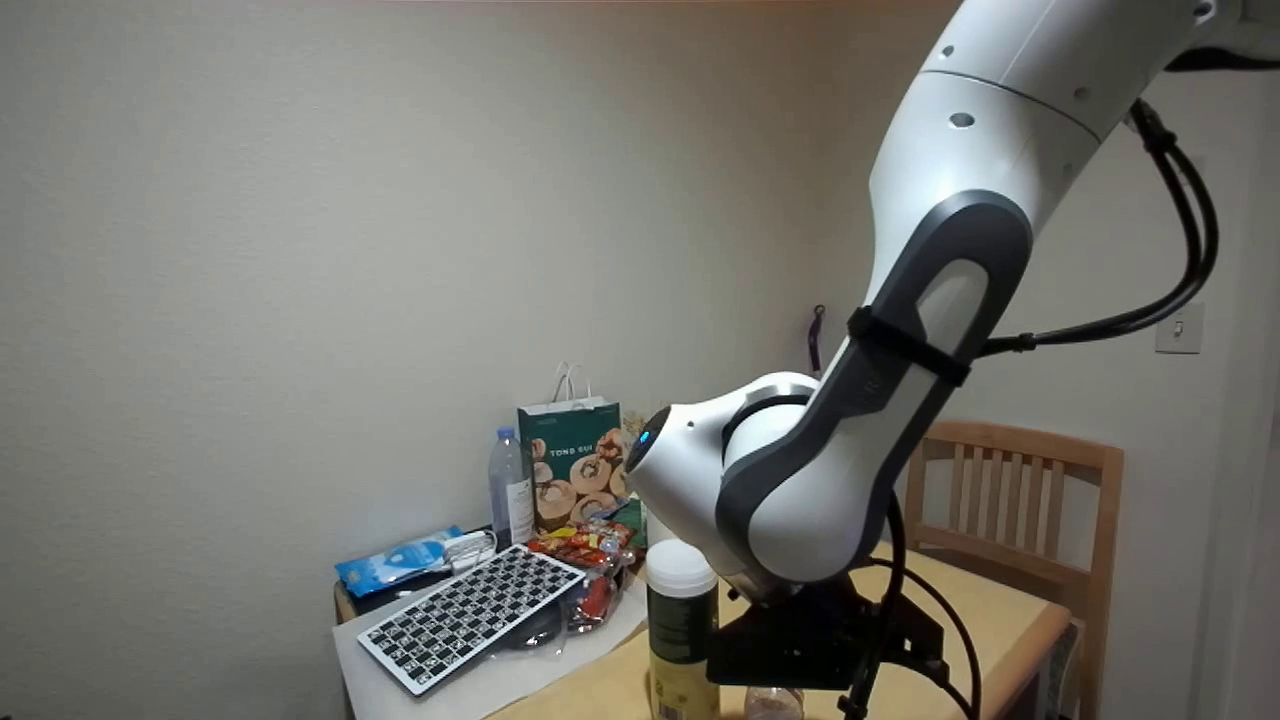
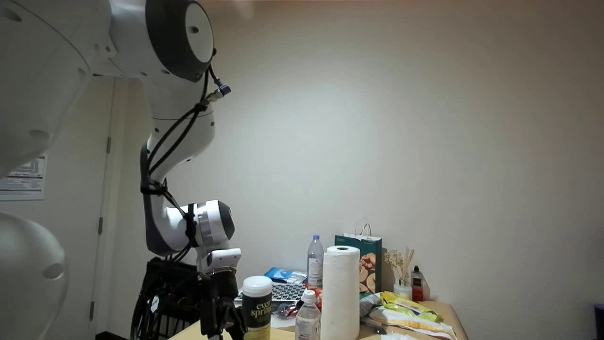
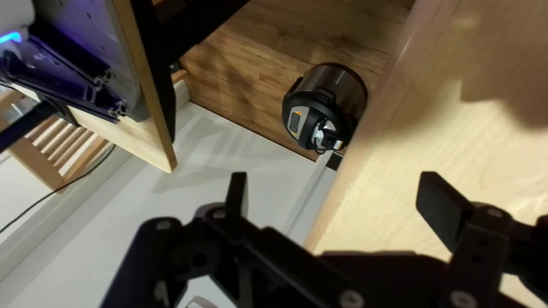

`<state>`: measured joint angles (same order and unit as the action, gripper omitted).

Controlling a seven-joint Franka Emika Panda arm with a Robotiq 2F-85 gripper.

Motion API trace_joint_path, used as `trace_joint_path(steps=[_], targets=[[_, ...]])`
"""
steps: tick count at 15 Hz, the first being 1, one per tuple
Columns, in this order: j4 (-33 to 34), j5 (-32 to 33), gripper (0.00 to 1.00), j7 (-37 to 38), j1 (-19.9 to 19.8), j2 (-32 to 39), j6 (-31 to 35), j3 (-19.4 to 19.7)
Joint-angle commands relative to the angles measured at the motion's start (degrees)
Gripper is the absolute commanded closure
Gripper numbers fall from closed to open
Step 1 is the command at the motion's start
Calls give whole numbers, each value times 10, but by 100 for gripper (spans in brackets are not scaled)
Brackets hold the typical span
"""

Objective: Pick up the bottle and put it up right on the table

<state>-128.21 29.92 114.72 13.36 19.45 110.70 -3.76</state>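
Holds the arm (image 1: 955,215) bent down toward the table (image 3: 394,201) with gripper (image 3: 335,188) spread apart; in wrist view alone, shows a dark appliance (image 3: 327,105) beyond the table.

In an exterior view, a white-capped bottle (image 2: 307,318) stands upright between canister (image 2: 256,308) and paper towel roll (image 2: 340,295).

Smooth wd tbl (image 3: 445,145), clr plstc btl (image 2: 307,321), matt ppr roll (image 2: 340,297)

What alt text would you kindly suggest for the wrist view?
Black fingers stand wide open, holding nothing, the edge of a light wooden table showing between them. Beyond it, a round dark appliance sits on a wooden floor.
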Motion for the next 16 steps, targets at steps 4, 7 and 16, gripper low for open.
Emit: trace_joint_path(steps=[4,7,16], targets=[[40,133,0,-16,4,52,80,13],[57,166,0,-71,-20,83,173,14],[80,153,0,-98,-20,116,204,29]])
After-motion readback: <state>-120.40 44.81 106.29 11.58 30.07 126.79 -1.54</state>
